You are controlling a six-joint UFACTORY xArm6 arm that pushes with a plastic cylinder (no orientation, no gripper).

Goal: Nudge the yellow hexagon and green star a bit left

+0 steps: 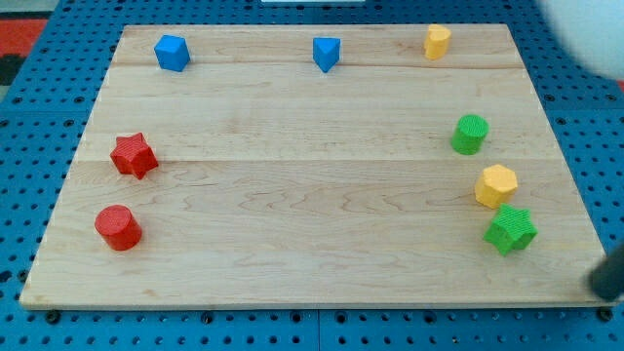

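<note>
The yellow hexagon (495, 185) lies near the board's right edge. The green star (511, 230) touches it just below and to the right. A dark blurred rod shows at the view's lower right edge; my tip (599, 284) is off the board, to the right of and below the green star, apart from it.
A green cylinder (470, 134) is above the hexagon. A second yellow block (437, 42) is at the top right. A blue cube (172, 53) and another blue block (327, 54) are along the top. A red star (133, 156) and a red cylinder (118, 227) are at the left. The wooden board (292, 195) lies on a blue pegboard.
</note>
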